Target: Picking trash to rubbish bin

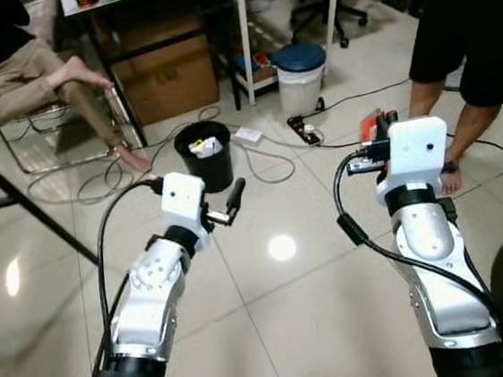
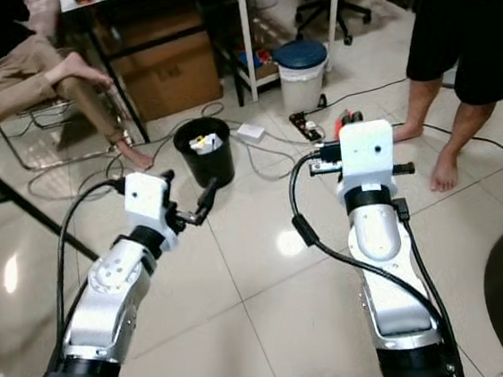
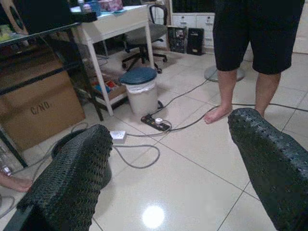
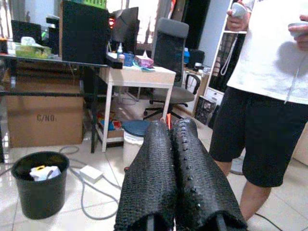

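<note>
Right end effector is pinching red trash, left end effector is gaping empty; next it's reaching the black bin, I'd guess.

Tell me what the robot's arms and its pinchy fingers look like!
Both arms are shiny silver metal with black bands near the bottom. Each wrist is a white boxy block, and a thick black cable loops beside each arm. The left gripper and right gripper have long black fingers covered in tiny bumps.
</note>
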Motion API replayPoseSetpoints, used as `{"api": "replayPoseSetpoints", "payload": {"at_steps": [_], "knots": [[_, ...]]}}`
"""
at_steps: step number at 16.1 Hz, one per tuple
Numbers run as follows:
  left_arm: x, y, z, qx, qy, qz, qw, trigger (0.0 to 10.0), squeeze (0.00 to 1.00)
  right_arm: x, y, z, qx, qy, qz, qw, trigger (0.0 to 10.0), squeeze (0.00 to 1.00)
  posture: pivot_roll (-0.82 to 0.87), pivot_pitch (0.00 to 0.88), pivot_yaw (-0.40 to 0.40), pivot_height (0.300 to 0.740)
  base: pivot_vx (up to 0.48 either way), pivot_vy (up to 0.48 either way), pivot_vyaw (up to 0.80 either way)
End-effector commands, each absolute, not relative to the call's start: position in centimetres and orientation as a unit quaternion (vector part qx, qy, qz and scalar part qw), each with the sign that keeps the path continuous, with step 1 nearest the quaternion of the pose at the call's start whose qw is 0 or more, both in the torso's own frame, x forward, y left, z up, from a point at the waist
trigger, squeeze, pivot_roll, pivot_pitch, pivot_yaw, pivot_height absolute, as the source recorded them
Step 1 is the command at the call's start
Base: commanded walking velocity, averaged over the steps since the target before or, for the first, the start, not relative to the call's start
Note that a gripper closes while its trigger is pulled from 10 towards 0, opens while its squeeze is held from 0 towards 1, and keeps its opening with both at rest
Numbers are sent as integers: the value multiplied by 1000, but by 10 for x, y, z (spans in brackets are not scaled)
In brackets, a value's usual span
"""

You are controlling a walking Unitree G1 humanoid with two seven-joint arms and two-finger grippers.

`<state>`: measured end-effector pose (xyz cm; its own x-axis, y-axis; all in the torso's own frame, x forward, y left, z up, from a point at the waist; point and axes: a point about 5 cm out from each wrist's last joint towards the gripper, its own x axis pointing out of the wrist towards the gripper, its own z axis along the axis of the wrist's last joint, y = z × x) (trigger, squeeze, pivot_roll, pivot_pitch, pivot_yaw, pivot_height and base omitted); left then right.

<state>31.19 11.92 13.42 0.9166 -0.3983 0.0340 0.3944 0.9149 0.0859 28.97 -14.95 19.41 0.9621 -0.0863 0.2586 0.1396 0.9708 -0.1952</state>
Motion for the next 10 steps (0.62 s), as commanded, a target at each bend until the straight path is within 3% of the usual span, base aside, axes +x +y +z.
{"api": "replayPoseSetpoints", "payload": {"at_steps": [1, 10], "knots": [[311, 114, 133, 40, -26, -211, 976, 10000, 0, 289, -153, 197, -109, -130, -62, 984, 10000, 0, -67, 122, 65, 740, 480, 0, 0], [311, 114, 133, 40, -26, -210, 976, 10000, 0, 288, -148, 197, -112, -135, -44, 984, 10000, 0, -65, 119, 60, 740, 480, 0, 0]]}}
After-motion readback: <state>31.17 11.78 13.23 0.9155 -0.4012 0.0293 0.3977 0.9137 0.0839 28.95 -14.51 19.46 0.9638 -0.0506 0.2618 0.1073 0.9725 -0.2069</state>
